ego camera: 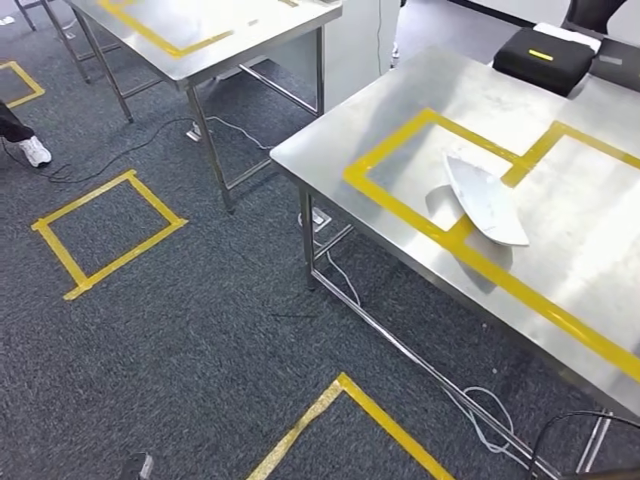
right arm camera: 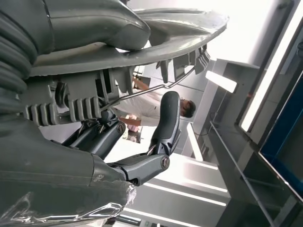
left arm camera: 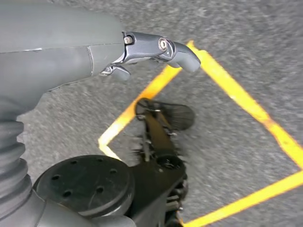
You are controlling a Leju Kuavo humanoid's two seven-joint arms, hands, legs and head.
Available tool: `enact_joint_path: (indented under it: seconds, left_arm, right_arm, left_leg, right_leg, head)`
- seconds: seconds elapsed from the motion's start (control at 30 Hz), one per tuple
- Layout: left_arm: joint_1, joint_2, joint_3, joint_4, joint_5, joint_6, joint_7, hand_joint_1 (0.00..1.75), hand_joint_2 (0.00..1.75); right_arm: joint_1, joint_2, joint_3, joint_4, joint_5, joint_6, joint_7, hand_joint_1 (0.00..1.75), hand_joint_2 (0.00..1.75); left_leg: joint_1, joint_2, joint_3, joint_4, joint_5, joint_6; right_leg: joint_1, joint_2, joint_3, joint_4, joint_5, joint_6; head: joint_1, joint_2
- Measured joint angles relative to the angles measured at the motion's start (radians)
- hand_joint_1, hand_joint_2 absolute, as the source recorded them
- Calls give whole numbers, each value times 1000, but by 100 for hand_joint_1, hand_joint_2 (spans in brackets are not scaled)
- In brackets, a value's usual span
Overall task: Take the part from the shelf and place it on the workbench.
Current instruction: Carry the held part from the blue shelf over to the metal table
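A white curved part lies on the steel workbench, across its yellow tape lines. In the right wrist view my right hand grips a grey curved part with ribs on its underside. The thumb presses on one face and the dark fingers reach up to the other. In the left wrist view my left hand hangs over grey carpet with its fingers stretched out and nothing in them.
A second steel table stands at the back left. A black case sits on the workbench's far side. Yellow tape squares mark the carpet and cables trail under the bench. A person's shoe shows far left.
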Motion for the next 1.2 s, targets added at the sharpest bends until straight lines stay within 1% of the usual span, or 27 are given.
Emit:
enact_joint_path:
  seconds: [0.03, 0.1, 0.13, 0.17, 0.23, 0.3, 0.33, 0.4, 0.43, 0.47, 0.5, 0.57, 0.6, 0.63, 0.7, 0.73, 0.77, 0.8, 0.87, 0.9, 0.93, 0.97, 1.0, 1.03, 1.1, 1.17, 1.2]
  left_arm:
    - [2, -1, 0, 0, -1, 0, 0, 0, 175]
    - [2, -5, 0, 0, 0, -1, -3, 0, 175]
    - [0, -7, 0, 0, 1, -1, -4, 0, 175]
    - [-5, -9, 0, 0, 3, -1, -4, 0, 175]
    - [-13, -11, 0, 0, 7, 1, -2, 0, 175]
    - [-17, -13, 0, -1, 12, 1, 1, 0, 175]
    - [-17, -15, 1, -1, 15, -1, 1, 0, 175]
    - [-17, -15, 1, -1, 20, -4, -2, 0, 175]
    - [-17, -14, 1, -1, 22, -6, -4, 0, 175]
    - [-17, -14, 1, -1, 24, -7, -8, 0, 175]
    - [-17, -13, 1, -1, 25, -8, -11, 0, 175]
    - [-15, -13, 2, -1, 26, -10, -16, 0, 175]
    - [-14, -13, 3, -1, 26, -11, -17, 0, 175]
    - [-13, -13, 3, -1, 26, -12, -17, 0, 175]
    - [-13, -12, 4, -1, 26, -14, -17, 0, 175]
    - [-14, -12, 4, -1, 26, -14, -18, 0, 175]
    - [-16, -12, 4, -1, 26, -15, -18, 0, 175]
    - [-17, -11, 4, -1, 26, -15, -18, 0, 175]
    - [-17, -9, 4, -1, 26, -15, -18, 0, 175]
    - [-17, -9, 4, -1, 26, -14, -18, 0, 175]
    - [-17, -9, 4, -1, 26, -13, -17, 0, 175]
    - [-17, -9, 4, -1, 25, -13, -16, 0, 175]
    - [-17, -9, 4, -1, 25, -12, -16, 0, 175]
    - [-17, -9, 4, -1, 25, -12, -16, 0, 175]
    - [-17, -8, 4, -1, 25, -12, -15, 0, 175]
    - [-17, -7, 4, -1, 25, -11, -15, 0, 175]
    - [-18, -7, 5, -1, 25, -11, -14, 0, 175]
  right_arm:
    - [0, 0, 0, 0, 2, -1, 0, 175, 175]
    - [1, 0, 0, 0, 4, -3, 1, 175, 175]
    - [1, 0, 0, -1, 6, -3, 3, 175, 175]
    - [1, 0, 1, -2, 8, -3, 4, 175, 175]
    - [-3, 0, 4, -5, 10, -4, 5, 175, 175]
    - [-5, 0, 6, -7, 11, -5, 6, 175, 175]
    - [-5, 0, 7, -8, 11, -5, 6, 175, 175]
    - [-4, 0, 9, -8, 12, -3, 7, 175, 175]
    - [-4, 0, 10, -8, 10, 0, 7, 175, 175]
    - [-4, 0, 13, -8, 7, 2, 8, 175, 175]
    - [-3, 0, 16, -8, 4, 5, 8, 175, 175]
    - [-4, 0, 22, -8, -1, 8, 9, 175, 175]
    - [-4, 0, 25, -8, -2, 9, 9, 175, 175]
    - [-4, 0, 27, -8, -3, 10, 10, 175, 175]
    - [-2, 0, 30, -7, -4, 11, 10, 175, 175]
    - [0, 0, 31, -8, -5, 11, 11, 175, 175]
    - [1, 0, 31, -8, -5, 11, 11, 175, 175]
    - [0, 0, 31, -8, -6, 11, 11, 175, 175]
    - [-2, 0, 32, -8, -6, 11, 10, 175, 175]
    - [-2, 0, 32, -7, -6, 11, 10, 175, 175]
    - [-2, 0, 32, -7, -6, 11, 10, 175, 175]
    - [-1, 0, 32, -6, -6, 11, 10, 175, 175]
    - [-1, 0, 32, -6, -6, 10, 10, 175, 175]
    - [-1, 0, 32, -5, -5, 10, 10, 175, 175]
    - [-2, 0, 32, -5, -5, 9, 10, 175, 175]
    - [-3, 0, 33, -4, -4, 8, 9, 175, 175]
    - [-3, 0, 33, -4, -4, 8, 9, 175, 175]
  left_leg:
    - [-2, -1, 30, -1, -24, 3]
    - [-7, -4, 76, 4, -68, 1]
    - [-6, -6, 91, 6, -84, -2]
    - [-6, -7, 98, 17, -89, -6]
    - [-6, -6, 70, 77, -65, -16]
    - [-4, -3, -9, 196, -48, -33]
    - [2, -1, -52, 251, -69, -42]
    - [17, 1, -122, 313, -154, -57]
    - [25, 2, -144, 316, -184, -64]
    - [33, 3, -153, 297, -185, -72]
    - [40, 2, -150, 255, -153, -80]
    - [58, -19, -128, 130, -40, -97]
    - [64, -30, -120, 82, 0, -101]
    - [67, -40, -116, 53, 23, -100]
    - [65, -34, -113, 47, 33, -82]
    - [65, -26, -110, 46, 41, -70]
    - [64, -16, -106, 46, 44, -61]
    - [64, -6, -102, 45, 44, -52]
    - [57, 15, -95, 45, 37, -41]
    - [52, 25, -92, 45, 32, -37]
    - [49, 35, -88, 46, 28, -34]
    - [46, 44, -83, 46, 22, -33]
    - [44, 53, -75, 46, 16, -33]
    - [43, 62, -66, 46, 8, -34]
    - [37, 76, -49, 47, -5, -41]
    - [32, 91, -42, 48, -12, -49]
    - [32, 101, -40, 47, -14, -53]
  right_leg:
    - [6, 0, -20, -54, 80, -11]
    - [22, 4, -49, -159, 300, -30]
    - [29, 7, -53, -188, 376, -37]
    - [33, 10, -51, -199, 398, -40]
    - [28, 11, -31, -205, 385, -44]
    - [17, 8, -9, -219, 372, -47]
    - [13, 10, 1, -223, 363, -46]
    - [3, 16, 21, -225, 343, -39]
    - [-3, 21, 33, -224, 332, -34]
    - [-9, 27, 46, -222, 320, -28]
    - [-16, 34, 59, -221, 309, -20]
    - [-26, 50, 79, -214, 288, -4]
    - [-29, 59, 83, -209, 279, 4]
    - [-31, 70, 82, -205, 271, 13]
    - [-36, 89, 78, -203, 259, 30]
    - [-38, 90, 78, -200, 254, 36]
    - [-38, 77, 73, -187, 243, 41]
    - [-37, 57, 59, -153, 221, 44]
    - [-34, 12, -2, -27, 157, 47]
    - [-34, 2, -38, 39, 131, 48]
    - [-33, -1, -62, 78, 125, 48]
    - [-32, -3, -68, 80, 138, 46]
    - [-31, -7, -53, 40, 172, 43]
    - [-28, -19, -21, -28, 214, 39]
    - [-18, -59, 37, -147, 268, 28]
    - [-11, -70, 51, -179, 274, 20]
    - [-12, -56, 49, -180, 275, 15]
  head:
    - [0, 0]
    - [-4, 0]
    - [-7, -1]
    - [-7, -1]
    - [-5, 0]
    - [-3, 0]
    - [-4, 0]
    - [-4, 0]
    - [-4, 0]
    - [-4, 0]
    - [-4, 0]
    - [-6, 0]
    - [-7, 0]
    - [-9, 0]
    - [-11, 0]
    - [-11, 0]
    - [-8, 0]
    - [-4, 0]
    - [2, 0]
    - [3, 0]
    - [3, 0]
    - [3, 0]
    - [3, 0]
    - [3, 0]
    - [3, 0]
    - [2, 0]
    - [2, 0]
